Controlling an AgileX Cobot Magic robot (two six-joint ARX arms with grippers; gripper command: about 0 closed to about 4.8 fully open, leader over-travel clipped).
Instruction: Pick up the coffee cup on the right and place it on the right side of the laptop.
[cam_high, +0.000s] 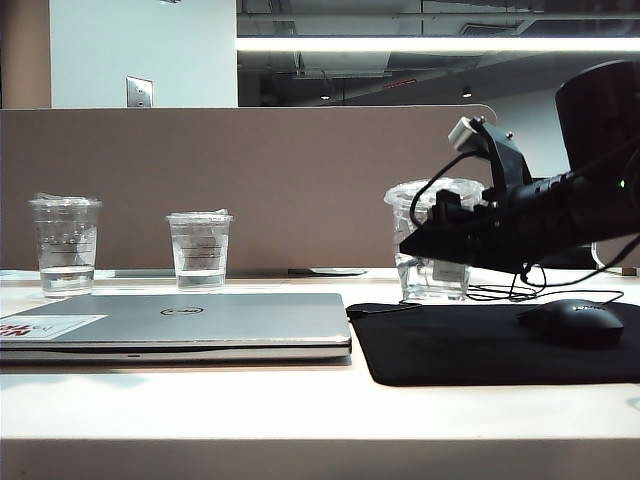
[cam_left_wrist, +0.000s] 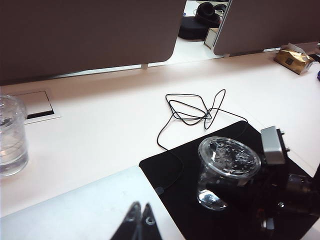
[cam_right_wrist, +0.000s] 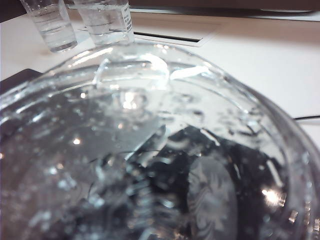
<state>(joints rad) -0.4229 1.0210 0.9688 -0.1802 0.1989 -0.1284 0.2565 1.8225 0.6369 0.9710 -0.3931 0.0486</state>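
The coffee cup (cam_high: 432, 250), clear and lidded with a white label low on its side, hangs just above the black mouse pad (cam_high: 470, 345). My right gripper (cam_high: 440, 235) is shut around its body. From the left wrist view the coffee cup (cam_left_wrist: 227, 165) floats over the mouse pad (cam_left_wrist: 200, 222), right of the laptop (cam_left_wrist: 75, 210). Its lid (cam_right_wrist: 150, 150) fills the right wrist view and hides the fingers. The silver laptop (cam_high: 180, 320) lies closed at the left. My left gripper (cam_left_wrist: 140, 212) is shut and empty over the laptop lid.
Two clear cups (cam_high: 66, 245) (cam_high: 199, 250) holding a little water stand behind the laptop. A black mouse (cam_high: 572, 320) sits on the pad's right part. A tangled black cable (cam_left_wrist: 192, 112) lies behind the pad. A brown partition (cam_high: 250, 180) closes the back.
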